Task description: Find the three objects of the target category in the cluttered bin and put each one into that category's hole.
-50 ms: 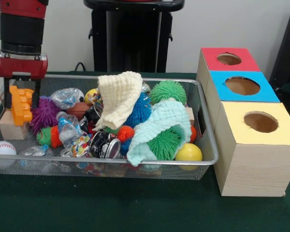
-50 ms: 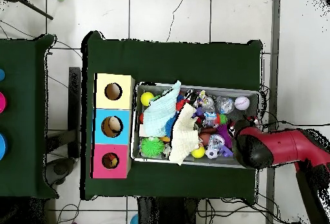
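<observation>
Over the wire-mesh bin (image 1: 207, 145), the open jaws (image 1: 21, 104) are around a blocky orange plastic toy (image 1: 20, 104) (knobbly-edged).

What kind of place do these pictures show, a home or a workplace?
Probably a robotics lab: a robot arm over a wire bin of toys, three wooden boxes with holes, a green-covered table on tiled floor.

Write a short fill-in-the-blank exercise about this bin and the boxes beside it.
1. Of the three boxes, the one with the blue top stands in the ____.
2. The cream cloth and the mint cloth lie inside the wire ____.
3. The baseball is coloured ____.

Missing words: middle; bin; white
</observation>
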